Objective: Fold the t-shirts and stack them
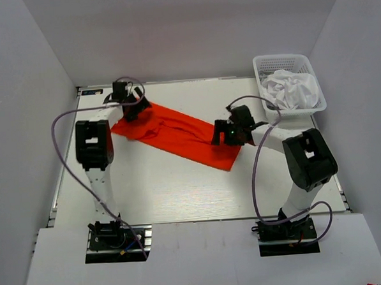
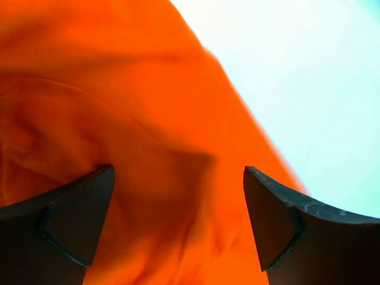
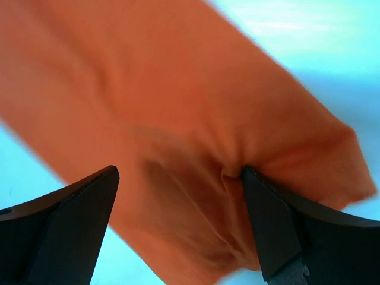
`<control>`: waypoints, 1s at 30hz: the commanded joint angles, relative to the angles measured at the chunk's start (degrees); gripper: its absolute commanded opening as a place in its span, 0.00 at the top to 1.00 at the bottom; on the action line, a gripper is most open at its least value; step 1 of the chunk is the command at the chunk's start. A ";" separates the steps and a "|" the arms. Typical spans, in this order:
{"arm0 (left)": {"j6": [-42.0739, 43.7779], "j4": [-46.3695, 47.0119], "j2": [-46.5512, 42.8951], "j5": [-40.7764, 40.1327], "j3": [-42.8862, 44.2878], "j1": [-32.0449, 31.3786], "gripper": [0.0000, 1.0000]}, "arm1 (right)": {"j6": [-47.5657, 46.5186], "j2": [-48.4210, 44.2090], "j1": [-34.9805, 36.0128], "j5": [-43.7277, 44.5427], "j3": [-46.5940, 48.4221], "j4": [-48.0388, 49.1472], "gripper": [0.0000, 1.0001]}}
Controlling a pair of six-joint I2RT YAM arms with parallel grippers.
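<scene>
- White plastic lattice basket [image 1: 287,63], desk's far right corner: holds crumpled white cloth t-shirt [image 1: 294,90].
- Bright orange-red cloth t-shirt [image 1: 180,135]: long band, flat on white desk [image 1: 167,191].
- Left tool [image 2: 178,172]: jaws apart, over shirt's far-left end.
- Right tool [image 3: 179,171]: jaws apart, at shirt's near-right end.

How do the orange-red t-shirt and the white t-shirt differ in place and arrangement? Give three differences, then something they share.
The orange-red t-shirt lies on the table; the white t-shirt sits in the basket. The orange-red one is laid out as a long band; the white one is crumpled. The open left gripper and right gripper are at the orange-red one's ends; neither is near the white one. Both are cloth.
</scene>
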 commanded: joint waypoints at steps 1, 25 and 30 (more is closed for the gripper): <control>0.14 -3.79 19.99 -2.33 20.33 -2.68 0.00 | -0.24 -1.67 9.90 -4.66 -4.10 -7.76 0.10; -5.66 19.22 40.31 -4.59 56.61 -11.65 0.00 | -25.64 -0.26 38.40 -17.14 3.99 -13.30 0.10; -4.96 19.92 33.10 -2.59 54.94 -11.65 0.00 | -24.60 -7.97 39.29 -14.53 -0.74 -6.90 0.10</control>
